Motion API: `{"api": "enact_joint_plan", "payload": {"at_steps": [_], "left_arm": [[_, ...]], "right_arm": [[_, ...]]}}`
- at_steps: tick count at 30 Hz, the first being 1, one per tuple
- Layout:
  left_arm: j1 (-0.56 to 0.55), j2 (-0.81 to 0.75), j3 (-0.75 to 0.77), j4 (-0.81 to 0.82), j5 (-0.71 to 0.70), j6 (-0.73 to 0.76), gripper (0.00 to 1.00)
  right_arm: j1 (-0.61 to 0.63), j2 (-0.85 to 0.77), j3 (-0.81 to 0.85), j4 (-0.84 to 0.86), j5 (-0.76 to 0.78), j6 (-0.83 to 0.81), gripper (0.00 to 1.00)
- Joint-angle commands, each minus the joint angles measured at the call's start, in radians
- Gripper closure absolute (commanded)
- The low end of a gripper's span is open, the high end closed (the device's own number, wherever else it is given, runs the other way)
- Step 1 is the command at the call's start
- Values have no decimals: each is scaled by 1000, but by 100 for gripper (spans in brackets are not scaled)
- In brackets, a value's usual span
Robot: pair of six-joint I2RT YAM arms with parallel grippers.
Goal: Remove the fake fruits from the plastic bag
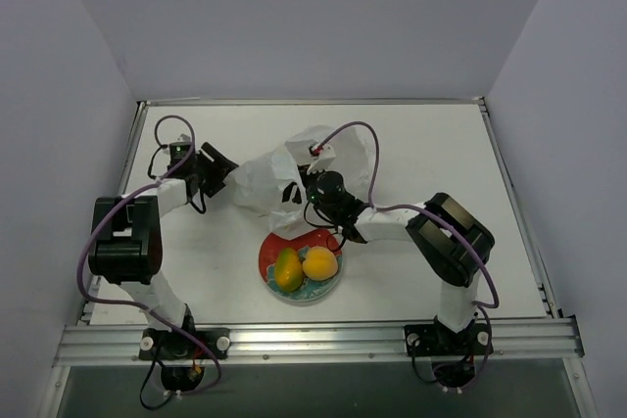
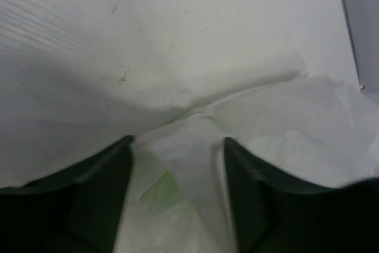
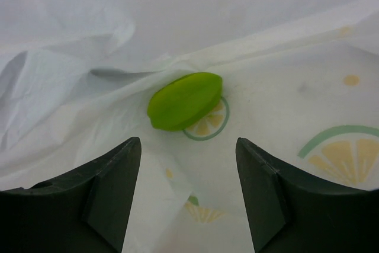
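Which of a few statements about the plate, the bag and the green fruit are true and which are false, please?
1. A mango-shaped fruit and a round orange fruit lie on the plate. True.
2. The green fruit is on the plate. False: it lies in the plastic bag.
3. The right gripper is shut on the green fruit. False: its jaws stand open, with the fruit ahead of them, untouched.
4. Film of the plastic bag lies between the fingers of the left gripper. True.
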Motion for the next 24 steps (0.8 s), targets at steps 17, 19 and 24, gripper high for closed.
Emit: {"api": "enact_joint_plan", "payload": {"at_steps": [17,19,24], "left_arm": [[-152,-125,178,172,167,63,98],[-148,-74,192,124,178,92,98],[-146,-25,191,164,174,72,98]], "right_arm": [[6,-138,-10,-111,160,-88,18],[-1,-104,10,-141,170,-76,18],[-16,-67,22,-205,252,-22,19]]}}
